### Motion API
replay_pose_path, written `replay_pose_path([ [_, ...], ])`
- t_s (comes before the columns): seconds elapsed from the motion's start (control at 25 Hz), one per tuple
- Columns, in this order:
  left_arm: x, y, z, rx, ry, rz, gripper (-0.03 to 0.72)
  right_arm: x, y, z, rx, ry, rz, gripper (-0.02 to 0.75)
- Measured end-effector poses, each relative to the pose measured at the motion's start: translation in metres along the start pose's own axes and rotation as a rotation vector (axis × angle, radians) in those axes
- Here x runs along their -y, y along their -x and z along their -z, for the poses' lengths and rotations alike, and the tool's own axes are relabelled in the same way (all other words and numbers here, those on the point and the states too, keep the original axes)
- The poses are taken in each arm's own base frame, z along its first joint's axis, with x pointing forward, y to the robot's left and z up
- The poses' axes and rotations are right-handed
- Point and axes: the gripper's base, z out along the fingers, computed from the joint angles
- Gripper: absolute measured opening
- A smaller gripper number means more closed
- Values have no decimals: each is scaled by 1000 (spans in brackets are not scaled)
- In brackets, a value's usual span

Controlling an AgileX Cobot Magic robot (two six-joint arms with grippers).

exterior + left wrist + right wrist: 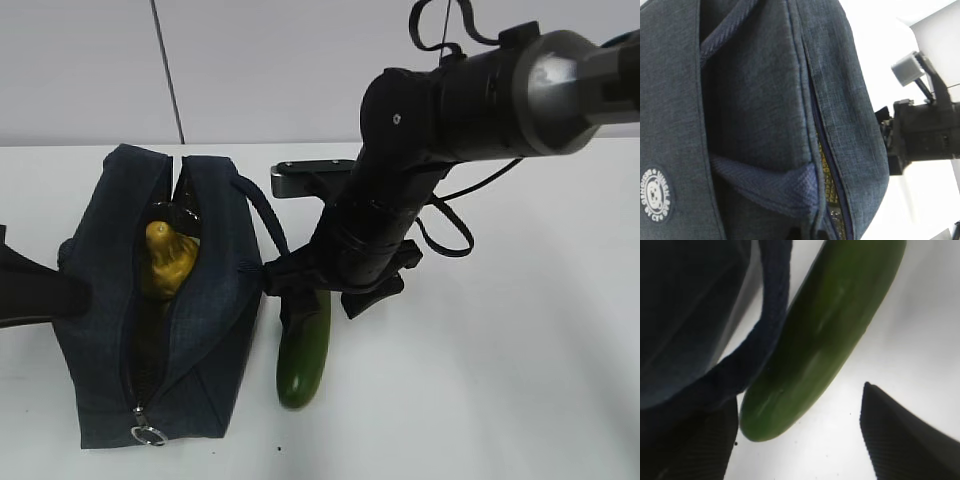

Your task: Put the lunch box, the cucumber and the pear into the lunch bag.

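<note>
Right pincer spread wide, straddling cucumber lying on desk just right of lunch bag, lower centre. Best close mid-body, clear of bag's loop handle. Pear in bag's open mouth. Left pincer at far left, reads closed. Round badge, wording illegible.

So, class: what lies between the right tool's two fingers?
The cucumber lies on the table between the open right tool's fingers, beside the lunch bag's loop handle. The right wrist view shows it.
</note>
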Motion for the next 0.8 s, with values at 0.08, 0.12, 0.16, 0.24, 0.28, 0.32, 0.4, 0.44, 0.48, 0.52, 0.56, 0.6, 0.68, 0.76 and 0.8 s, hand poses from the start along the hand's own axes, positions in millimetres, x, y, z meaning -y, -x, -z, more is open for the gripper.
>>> replay_pose_path([
  [0.08, 0, 0, 0, 0, 0, 0, -15, 1, 2, -7, 9, -3, -7, 586],
  [0.12, 0, 0, 0, -2, -2, 0, -15, 2, 3, -10, 14, -4, -10, 586],
  [0.16, 0, 0, 0, -2, -2, 0, -15, 3, 4, -14, 14, -6, -17, 586],
  [0.24, 0, 0, 0, -5, -4, 0, -15, 4, 7, -18, 22, -13, -15, 586],
  [0.28, 0, 0, 0, -5, -5, 0, -15, 5, 8, -19, 29, -19, -10, 586],
  [0.32, 0, 0, 0, -5, -5, 0, -15, 5, 10, -21, 30, -26, -2, 586],
  [0.4, 0, -1, 0, -6, -5, 0, -15, 7, 12, -25, 30, -34, 3, 587],
  [0.44, 1, -1, 0, -6, -6, 0, -15, 7, 14, -28, 29, -37, 5, 587],
  [0.48, 1, -1, 0, -7, -6, 0, -15, 8, 15, -31, 27, -40, 8, 587],
  [0.52, 1, -1, 0, -7, -6, 0, -15, 8, 17, -34, 20, -43, 9, 587],
  [0.56, 1, -1, 0, -8, -7, 0, -15, 9, 16, -38, 7, -50, 12, 587],
  [0.6, 1, -1, 0, -9, -8, 0, -15, 11, 16, -40, -4, -58, 16, 587],
  [0.68, 1, -1, 0, -9, -8, 0, -15, 14, 13, -41, -34, -91, 37, 587],
  [0.76, 1, -1, 0, -9, -8, 0, -15, 19, 11, -40, -63, -150, 57, 587],
  [0.8, 1, -1, 0, -9, -8, 0, -15, 22, 10, -39, -80, -177, 58, 587],
])
